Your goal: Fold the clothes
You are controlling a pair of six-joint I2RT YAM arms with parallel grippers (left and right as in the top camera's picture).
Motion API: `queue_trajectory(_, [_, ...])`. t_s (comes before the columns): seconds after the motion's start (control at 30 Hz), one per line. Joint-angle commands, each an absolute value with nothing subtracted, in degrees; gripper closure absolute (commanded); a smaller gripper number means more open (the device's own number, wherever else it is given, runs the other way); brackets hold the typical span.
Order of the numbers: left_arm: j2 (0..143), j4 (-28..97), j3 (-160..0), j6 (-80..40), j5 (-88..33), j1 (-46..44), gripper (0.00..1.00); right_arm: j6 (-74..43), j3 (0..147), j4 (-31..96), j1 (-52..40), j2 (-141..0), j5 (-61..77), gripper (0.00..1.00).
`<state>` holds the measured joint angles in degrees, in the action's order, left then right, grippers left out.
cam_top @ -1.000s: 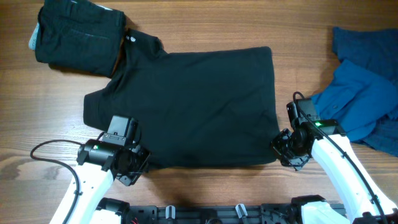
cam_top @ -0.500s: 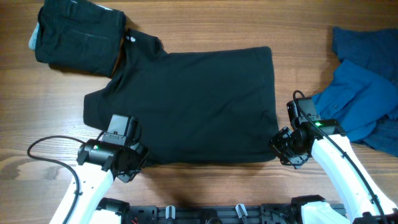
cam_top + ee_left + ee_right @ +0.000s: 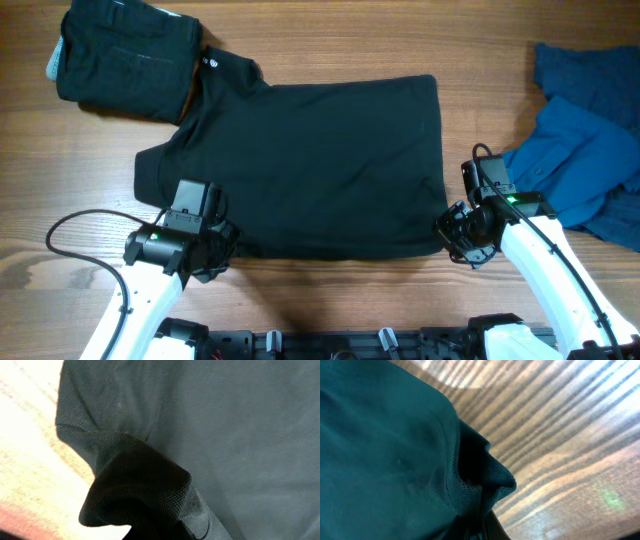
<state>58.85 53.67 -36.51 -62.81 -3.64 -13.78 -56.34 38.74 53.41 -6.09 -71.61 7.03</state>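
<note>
The black short-sleeved shirt (image 3: 310,165) lies spread flat mid-table, collar toward the far left, with a small white mark (image 3: 208,62) near the collar. My left gripper (image 3: 208,256) is shut on the shirt's near left hem corner, and my right gripper (image 3: 452,236) is shut on the near right corner. In the left wrist view the pinched black fabric (image 3: 145,490) bunches over the left gripper (image 3: 162,532). The right wrist view shows the hem corner (image 3: 487,477) folded into the right gripper (image 3: 485,522), just above the wood. Fingertips are hidden by cloth in both.
A folded black garment (image 3: 125,55) sits at the far left corner, touching the shirt's collar. Crumpled blue garments (image 3: 590,150) lie at the right edge, close behind my right arm (image 3: 545,260). A black cable (image 3: 75,235) loops by the left arm. Bare wooden table (image 3: 330,40) runs along the back.
Both grippers stay shut on the corners. The left gripper and the near hem have crept slightly away from the front edge; the cable loop by the left arm has widened.
</note>
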Motion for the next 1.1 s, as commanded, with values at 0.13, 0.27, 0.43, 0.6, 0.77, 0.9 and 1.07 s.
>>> queue_trajectory(0.13, [58.5,49.5,-37.6,-61.7,-1.2,-14.0,0.96,-52.0,39.8,49.9,-6.0,-70.9,8.6,0.96])
queue_trajectory(0.27, [58.5,48.2,-37.6,-61.7,1.0,-14.0,0.96,-51.0,39.8,47.4,-6.0,-70.9,8.7,0.96])
queue_trajectory(0.43, [58.5,47.4,-37.6,-61.7,5.9,-14.0,0.96,-51.0,39.8,42.6,-6.0,-70.9,9.1,0.96])
queue_trajectory(0.6, [58.8,44.4,-37.6,-61.6,9.4,-14.0,0.96,-51.0,39.8,40.2,-6.0,-71.2,9.0,0.96])
queue_trajectory(0.77, [62.2,39.6,-37.6,-61.6,10.4,-14.0,0.91,-51.0,39.8,39.1,-6.0,-72.8,8.9,0.96])
queue_trajectory(0.9, [65.4,36.1,-37.6,-61.6,11.2,-14.0,0.87,-51.1,39.8,38.1,-6.0,-74.5,8.7,0.96])
queue_trajectory(1.07, [68.6,33.3,-37.6,-61.0,11.7,-14.0,0.82,-51.1,39.8,36.3,-6.0,-76.9,8.5,0.96])
